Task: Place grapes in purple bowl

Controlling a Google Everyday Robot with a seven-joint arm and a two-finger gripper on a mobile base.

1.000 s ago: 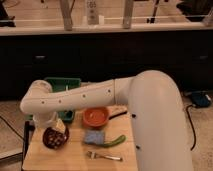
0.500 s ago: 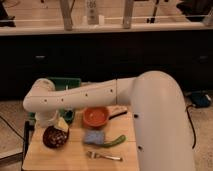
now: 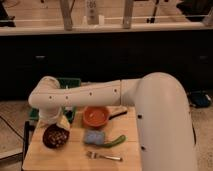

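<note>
The purple bowl [image 3: 46, 135] sits at the left of the wooden table [image 3: 65, 159], dark and glossy inside. A small pale bunch, the grapes [image 3: 58, 136], lies inside it toward its right side. My gripper [image 3: 62, 123] hangs just above the bowl's right rim at the end of the white arm [image 3: 85, 95], which reaches in from the right. It is open and holds nothing.
An orange bowl [image 3: 96, 116] stands at the table's middle back. A blue sponge [image 3: 93, 137], a curved green vegetable [image 3: 116, 141] and a fork [image 3: 104, 156] lie in front of it. A green bin [image 3: 71, 83] sits behind the arm, partly hidden. A dark counter runs along the back.
The arm has shifted a little to the right and the gripper has stayed at the same height above the purple bowl. The grapes stay in the bowl.
</note>
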